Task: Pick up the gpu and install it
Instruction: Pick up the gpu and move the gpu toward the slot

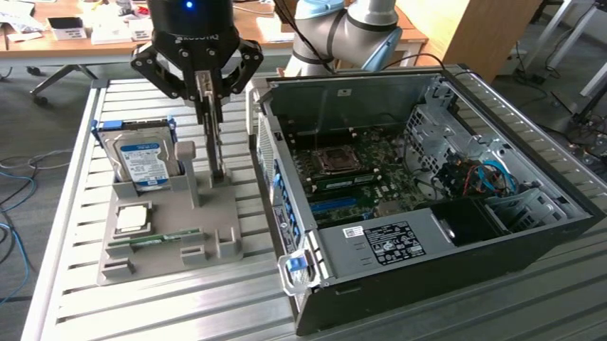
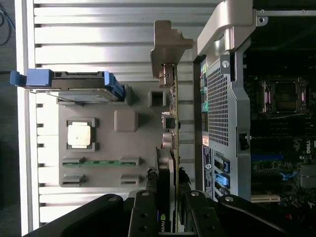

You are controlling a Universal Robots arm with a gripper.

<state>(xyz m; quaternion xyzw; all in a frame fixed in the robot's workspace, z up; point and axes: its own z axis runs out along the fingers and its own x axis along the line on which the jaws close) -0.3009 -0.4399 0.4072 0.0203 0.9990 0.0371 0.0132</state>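
The gpu point(image 2: 171, 155), thin, upright, silver-bracketed, is pinched by the end effector point(image 2: 168, 180).

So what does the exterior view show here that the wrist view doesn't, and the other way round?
Exterior view: the robot arm behind the computer case, desks beyond, the labelled power supply and blue cables. Wrist view: the gpu edge-on, its silver bracket end, a green logo. Both: the end effector closed on the upright gpu, the hard drive, processor chip and memory stick on the grey holder, the open computer case.
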